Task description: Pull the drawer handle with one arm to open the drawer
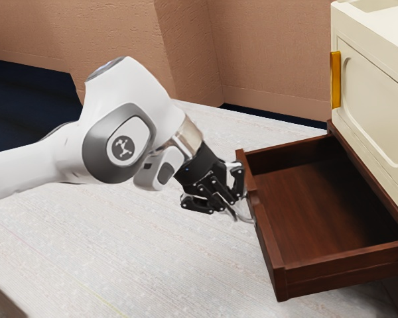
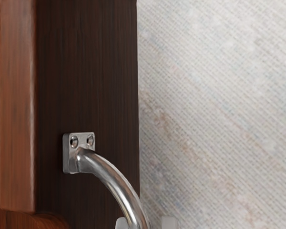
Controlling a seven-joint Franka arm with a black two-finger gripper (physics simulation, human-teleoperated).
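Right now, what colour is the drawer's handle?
Silvery grey and shiny, like metal. The handle shows best in the wrist view.

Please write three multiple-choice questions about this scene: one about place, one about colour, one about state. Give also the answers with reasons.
1. Where is the gripper?
A. Inside the drawer
B. At the silver handle
C. Above the cabinet

2. What colour is the cabinet's upright pull?
A. Gold
B. Black
C. Blue

3. How is the drawer?
A. Shut
B. Detached
C. Open

1-B: the exterior view shows it beside the drawer's front.
2-A: the pull looks yellow-gold against cream.
3-C: its interior is exposed.
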